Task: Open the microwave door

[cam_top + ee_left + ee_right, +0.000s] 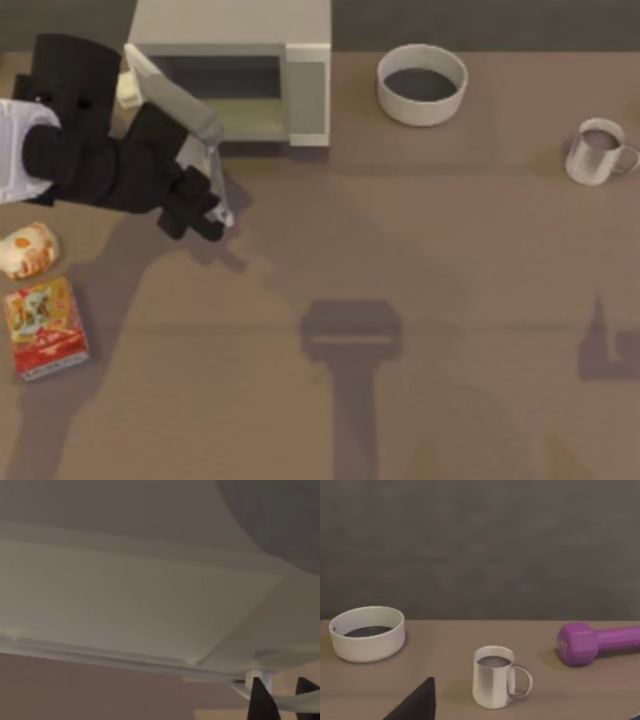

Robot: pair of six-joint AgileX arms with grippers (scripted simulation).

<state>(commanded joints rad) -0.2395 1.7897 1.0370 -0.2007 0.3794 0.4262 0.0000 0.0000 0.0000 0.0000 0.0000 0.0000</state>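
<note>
The light-grey microwave [240, 30] stands at the back left of the table. Its door [175, 95] is swung partly open toward the left, and the dark cavity shows behind it. My left gripper [212, 212] is at the door's free edge, shut on the white bar handle [216, 170]. In the left wrist view the door panel [130, 595] fills most of the frame, and the handle [287, 701] lies between the two dark fingertips [260, 702]. My right gripper [527, 716] is out of the top view. It is open and empty, with one fingertip [422, 700] showing.
A white bowl [422, 83] sits right of the microwave and a metal mug [598, 150] stands far right. A bread roll [28, 250] and a red box [45, 328] lie at the left edge. A purple dumbbell [600, 642] lies beyond the mug.
</note>
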